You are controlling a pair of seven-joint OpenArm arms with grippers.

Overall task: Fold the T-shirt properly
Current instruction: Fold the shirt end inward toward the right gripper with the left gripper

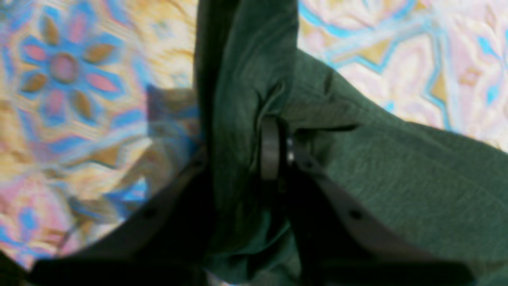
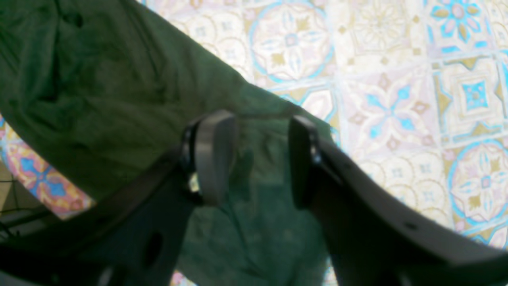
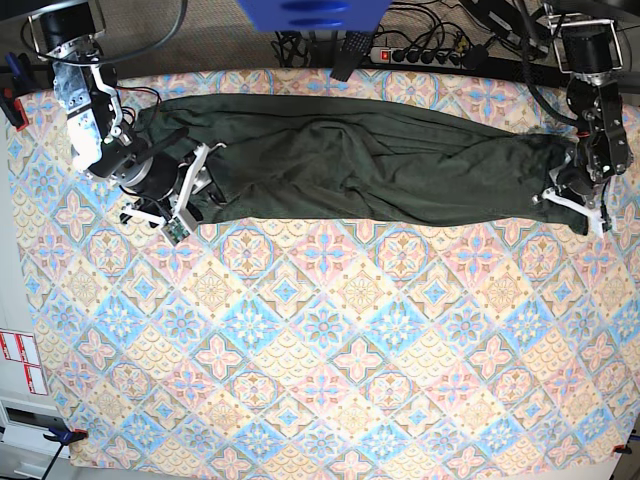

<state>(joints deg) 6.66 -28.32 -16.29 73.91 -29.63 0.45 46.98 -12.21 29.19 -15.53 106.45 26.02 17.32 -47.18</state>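
The left gripper [image 1: 242, 147] has its dark jaws pinched together; the right gripper [image 2: 254, 159] holds its jaws apart.

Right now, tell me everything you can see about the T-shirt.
The T-shirt is dark olive green, soft thin knit, plain. It lies rumpled in a long band across the far side of the patterned table. The left gripper is shut on a bunched fold at one end; the right gripper straddles the other end, open.
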